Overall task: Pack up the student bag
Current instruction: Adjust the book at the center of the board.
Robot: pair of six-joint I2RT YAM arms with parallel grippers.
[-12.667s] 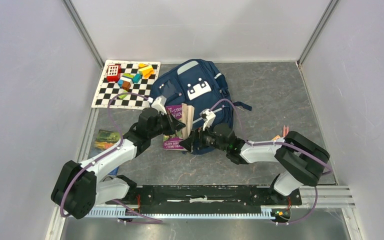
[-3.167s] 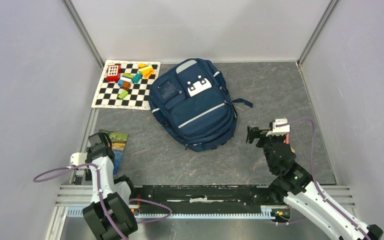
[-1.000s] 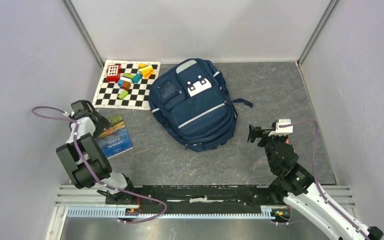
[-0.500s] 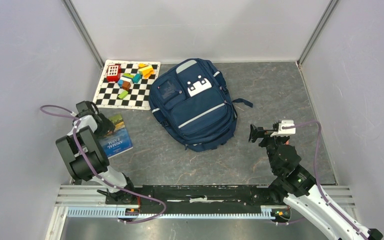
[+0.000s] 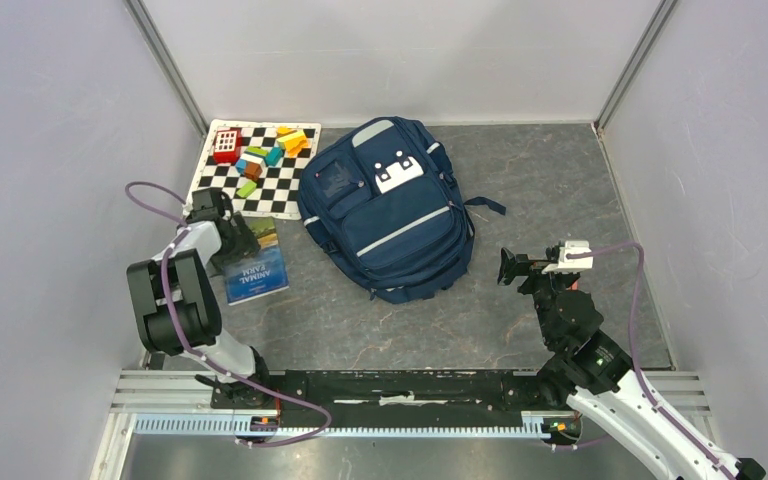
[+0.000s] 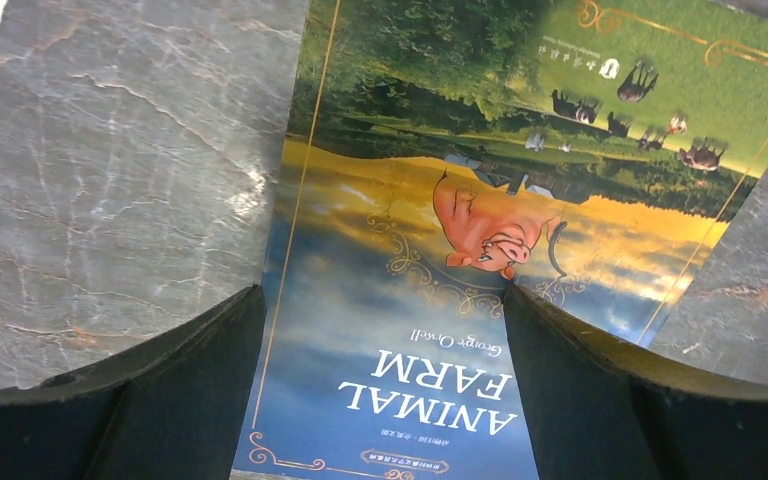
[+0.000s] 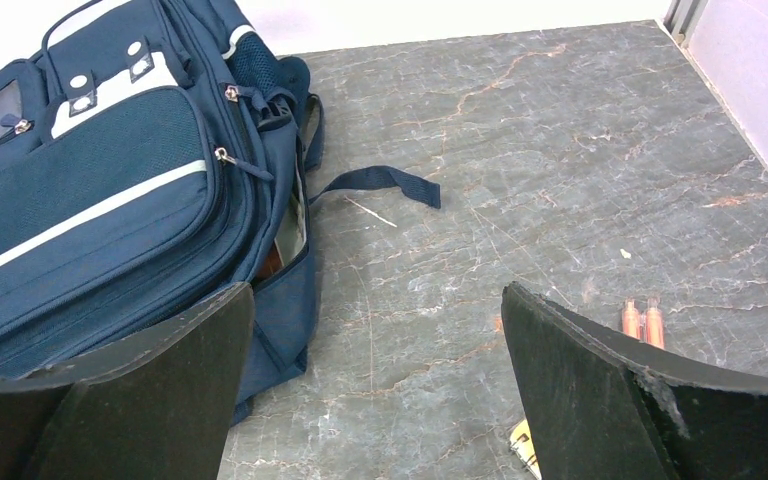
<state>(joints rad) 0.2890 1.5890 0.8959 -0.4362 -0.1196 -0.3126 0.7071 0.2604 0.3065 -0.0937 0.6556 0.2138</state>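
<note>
Blue-and-green paperback book [image 6: 410, 230] by the left edge of the surface [image 5: 560, 180] is straddled by the open left claw [image 6: 380, 300]; closing is called for. Navy fabric backpack [image 5: 390, 225] is seen toward the far edge; right claw [image 7: 375, 295] is held open.

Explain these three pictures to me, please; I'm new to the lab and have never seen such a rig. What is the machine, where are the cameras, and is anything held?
These are two robot arms bolted to the near edge of a grey table. The wide picture looks down from above and behind them. The other two come from a camera on each wrist, looking out between that arm's two dark fingers. On the table lie a navy student bag, a chequered mat with coloured blocks, and a book, Animal Farm. The left gripper is open over the flat-lying book. The right gripper is open, facing the bag. Neither holds anything.
</note>
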